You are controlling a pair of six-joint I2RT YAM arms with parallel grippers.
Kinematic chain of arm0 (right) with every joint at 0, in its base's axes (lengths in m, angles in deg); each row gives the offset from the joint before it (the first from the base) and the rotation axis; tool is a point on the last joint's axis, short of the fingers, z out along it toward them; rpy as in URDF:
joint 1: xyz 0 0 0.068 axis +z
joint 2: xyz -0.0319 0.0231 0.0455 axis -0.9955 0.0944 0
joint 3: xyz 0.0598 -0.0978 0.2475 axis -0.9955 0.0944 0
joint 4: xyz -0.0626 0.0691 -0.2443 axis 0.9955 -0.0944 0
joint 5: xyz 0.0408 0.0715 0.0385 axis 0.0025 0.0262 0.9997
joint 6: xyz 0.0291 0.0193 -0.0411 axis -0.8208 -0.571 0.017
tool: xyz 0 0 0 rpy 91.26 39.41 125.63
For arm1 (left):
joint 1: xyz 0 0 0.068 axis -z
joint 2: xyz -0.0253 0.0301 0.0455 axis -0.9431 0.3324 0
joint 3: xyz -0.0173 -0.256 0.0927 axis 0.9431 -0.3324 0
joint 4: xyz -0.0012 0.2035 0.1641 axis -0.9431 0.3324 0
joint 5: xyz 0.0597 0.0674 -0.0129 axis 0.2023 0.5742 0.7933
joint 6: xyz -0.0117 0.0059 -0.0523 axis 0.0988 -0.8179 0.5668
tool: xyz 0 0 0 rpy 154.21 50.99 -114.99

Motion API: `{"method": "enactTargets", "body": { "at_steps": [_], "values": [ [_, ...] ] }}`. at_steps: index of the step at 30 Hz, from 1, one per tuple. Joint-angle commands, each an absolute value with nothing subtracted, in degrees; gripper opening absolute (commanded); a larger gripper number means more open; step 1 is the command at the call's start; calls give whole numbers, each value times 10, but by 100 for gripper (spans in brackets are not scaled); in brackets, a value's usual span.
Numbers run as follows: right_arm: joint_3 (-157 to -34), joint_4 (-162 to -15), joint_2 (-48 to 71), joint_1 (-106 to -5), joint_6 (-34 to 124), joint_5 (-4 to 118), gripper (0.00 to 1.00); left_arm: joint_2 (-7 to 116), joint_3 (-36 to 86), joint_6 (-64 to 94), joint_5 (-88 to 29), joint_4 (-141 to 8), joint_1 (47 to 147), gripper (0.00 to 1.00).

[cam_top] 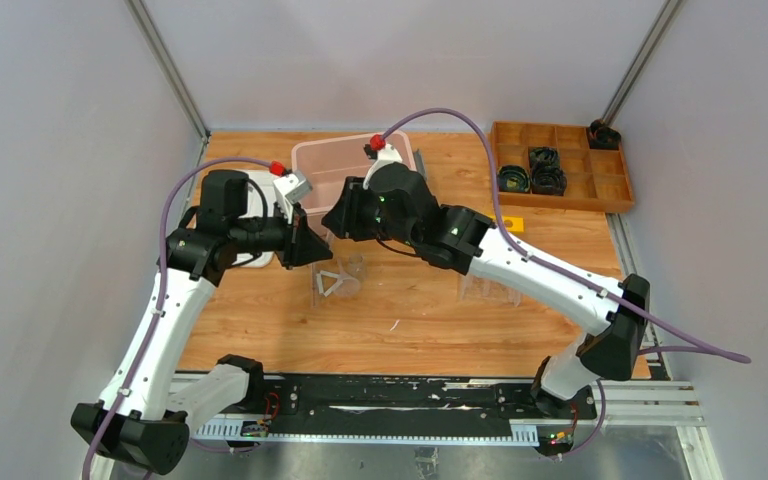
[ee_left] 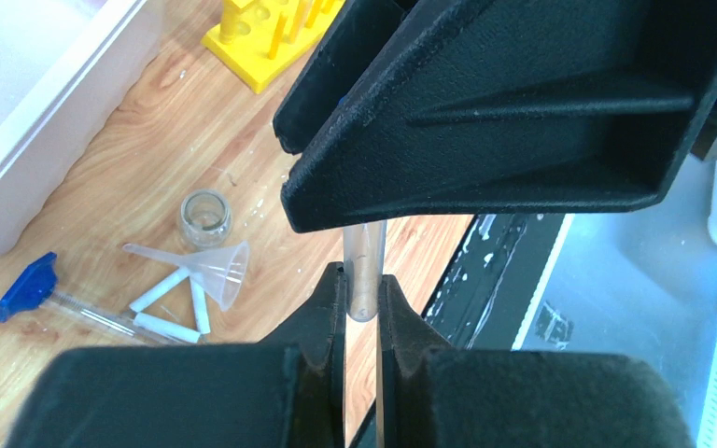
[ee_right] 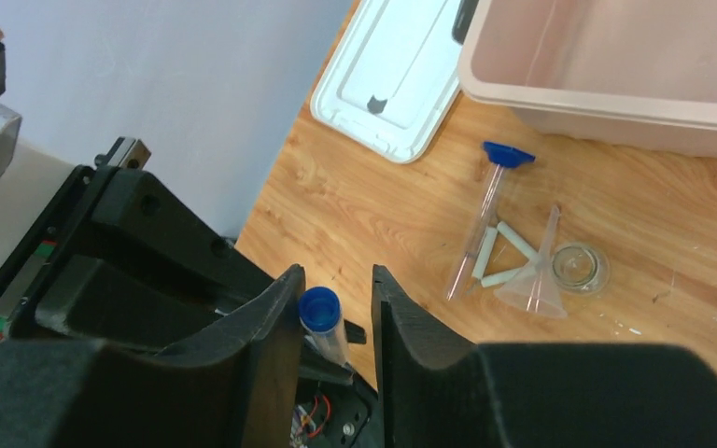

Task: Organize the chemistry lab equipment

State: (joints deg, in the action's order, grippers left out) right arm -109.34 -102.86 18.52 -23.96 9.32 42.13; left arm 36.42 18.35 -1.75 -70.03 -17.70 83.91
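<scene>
A small clear tube (ee_left: 364, 266) with a blue cap (ee_right: 318, 309) hangs in the air between my two arms. My left gripper (ee_left: 362, 291) is shut on its rounded lower end. Around the capped end my right gripper (ee_right: 336, 280) is open: the cap rests near one finger and a gap separates it from the other. In the top view the two grippers meet above the table (cam_top: 322, 235). On the wood lie a clear funnel (ee_left: 219, 271), a small clear beaker (ee_left: 205, 217) and a long thin tube with a blue end (ee_left: 28, 287). A yellow tube rack (ee_left: 266, 37) stands beyond them.
A pink bin (cam_top: 355, 165) and a white lid (ee_right: 392, 84) sit at the back. A wooden compartment tray (cam_top: 560, 165) with black ring parts is at the back right. A clear rack (cam_top: 488, 290) lies under the right arm. White sticks (ee_right: 509, 245) form a triangle beside the funnel.
</scene>
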Motion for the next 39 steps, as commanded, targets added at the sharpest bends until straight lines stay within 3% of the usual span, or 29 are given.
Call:
{"method": "enactTargets", "body": {
  "at_steps": [1,5,8,10,13,14,15,16,27,33,39],
  "values": [
    [-1133,-1098,190,-251,109,488,33,360,202,-62,-703,-167,842,0],
    [-1139,-1104,190,-264,114,519,25,357,200,-64,-706,-163,843,0],
    [-1138,-1105,191,-272,117,539,10,352,196,-65,-703,-163,843,0],
    [-1134,-1108,186,-276,121,544,0,352,194,-64,-692,-162,843,9],
    [-1109,-1117,154,-280,139,524,0,355,196,-61,-671,-162,843,48],
    [-1093,-1120,137,-283,148,508,0,355,197,-58,-663,-162,843,73],
    [-1073,-1125,117,-287,160,486,0,357,198,-53,-655,-162,843,88],
    [-1052,-1131,97,-289,176,451,0,358,200,-48,-644,-162,843,97],
    [-696,-1163,-184,-345,254,119,0,374,224,-54,-511,-131,842,100],
    [-578,-1144,-270,-367,228,36,0,368,214,-57,-512,-131,843,100],
    [-517,-1092,-277,-380,225,19,0,369,214,-57,-513,-130,842,100]
  ]
}}
